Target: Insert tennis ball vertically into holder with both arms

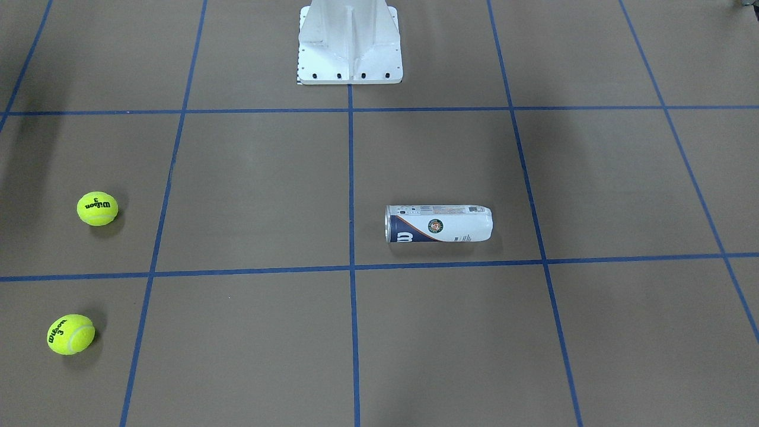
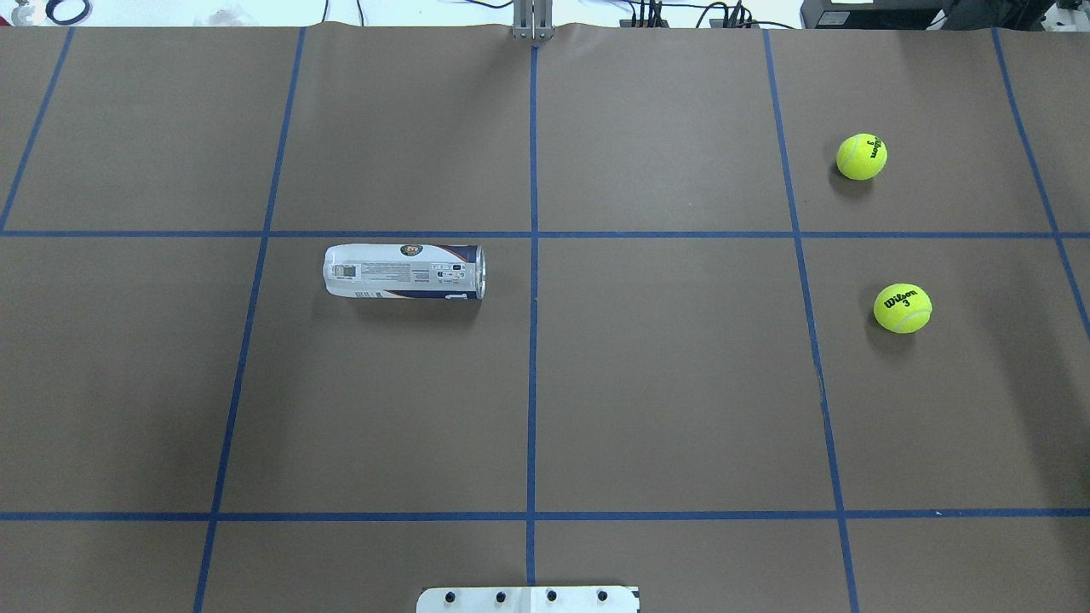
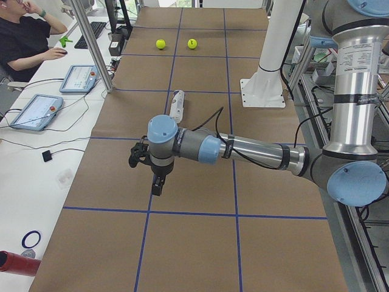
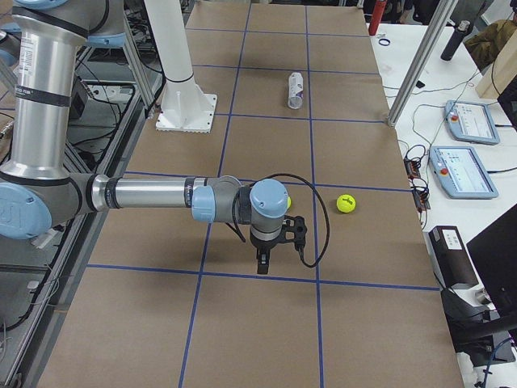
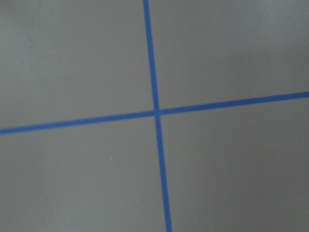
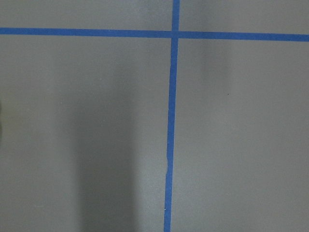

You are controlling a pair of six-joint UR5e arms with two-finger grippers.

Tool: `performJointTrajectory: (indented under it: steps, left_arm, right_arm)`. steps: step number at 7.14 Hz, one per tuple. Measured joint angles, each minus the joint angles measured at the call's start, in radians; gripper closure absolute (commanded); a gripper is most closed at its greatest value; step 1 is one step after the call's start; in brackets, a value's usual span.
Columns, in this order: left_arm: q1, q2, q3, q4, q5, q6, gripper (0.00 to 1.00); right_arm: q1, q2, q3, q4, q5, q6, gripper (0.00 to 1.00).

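The holder [image 1: 439, 223] lies on its side on the brown table, its silvery open rim toward the table's middle; it also shows in the overhead view [image 2: 404, 272]. Two yellow tennis balls [image 2: 861, 157] [image 2: 903, 308] rest on the robot's right side, far from the holder. The left gripper [image 3: 157, 182] hangs above bare table at the left end, well short of the holder [image 3: 177, 104]. The right gripper [image 4: 262, 260] hangs near one ball [image 4: 346, 203]. I cannot tell whether either is open or shut. The wrist views show only paper and blue tape.
The white robot pedestal [image 1: 350, 47] stands at the table's middle on the robot's side. Blue tape lines grid the table. An operator [image 3: 27, 36] sits at a side bench with tablets [image 3: 35, 112]. Metal frame posts [image 4: 420, 61] stand beside the table.
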Motion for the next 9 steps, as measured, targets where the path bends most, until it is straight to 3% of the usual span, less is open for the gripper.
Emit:
performJointTrajectory:
  steps: [5, 6, 9]
  left_arm:
    - [0.179, -0.183, -0.019, -0.054, -0.131, 0.017, 0.0]
    - [0.222, -0.221, -0.017, -0.057, -0.137, 0.073, 0.11]
    - [0.356, -0.358, 0.036, -0.06, -0.095, 0.191, 0.0]
  right_arm:
    - [0.0, -0.004, -0.003, -0.001, 0.012, 0.001, 0.0]
    - [0.0, -0.005, -0.004, -0.001, 0.02, 0.001, 0.0]
    - [0.0, -0.004, -0.007, -0.002, 0.029, 0.001, 0.0]
